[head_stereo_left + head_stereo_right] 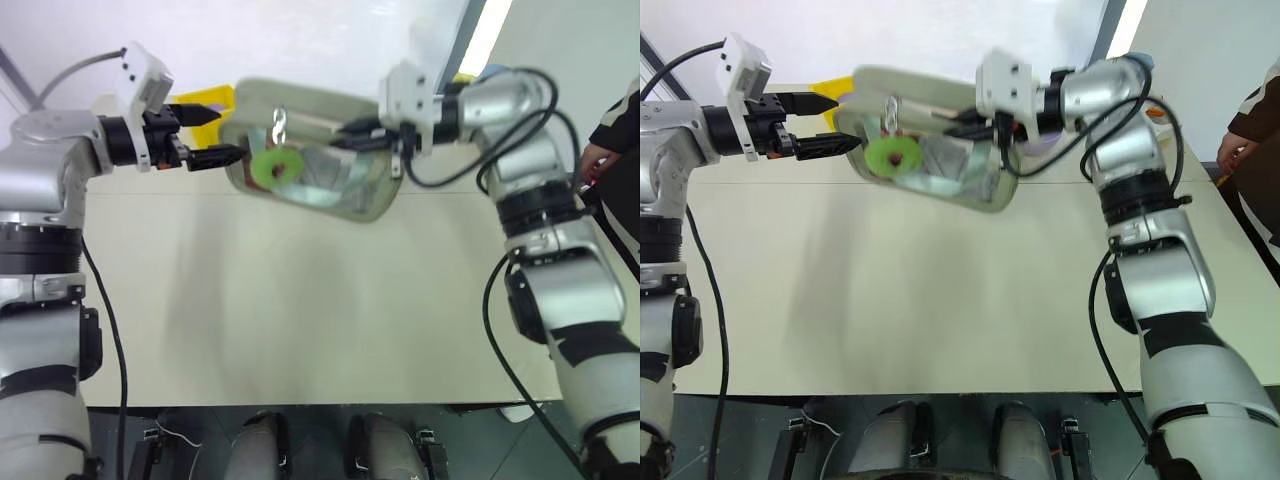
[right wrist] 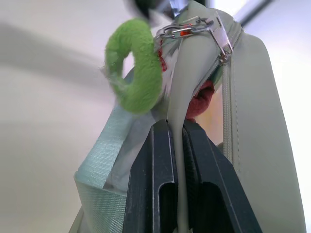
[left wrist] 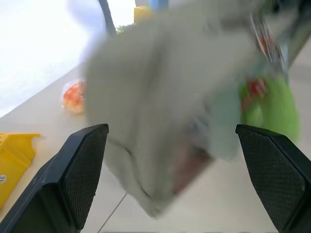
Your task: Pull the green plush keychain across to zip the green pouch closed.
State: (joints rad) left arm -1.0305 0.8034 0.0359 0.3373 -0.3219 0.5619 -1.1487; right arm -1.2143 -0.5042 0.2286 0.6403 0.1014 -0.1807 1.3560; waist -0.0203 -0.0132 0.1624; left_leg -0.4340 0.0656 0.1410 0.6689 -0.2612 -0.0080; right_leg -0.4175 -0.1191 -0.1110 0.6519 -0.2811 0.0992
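Observation:
The green pouch, pale sage with a clear window, hangs in the air above the table, tilted down to the right. My right gripper is shut on the fabric beside the zipper, as the right wrist view shows. The green plush keychain dangles on its silver chain from the zipper pull near the pouch's left end. My left gripper stands open just left of the pouch, its fingers either side of that end without touching. In the left wrist view the pouch is blurred between the fingers, the keychain beyond it.
A yellow bin stands at the table's far left behind my left gripper. An orange-filled round packet lies on the table near it. A person stands at the right edge.

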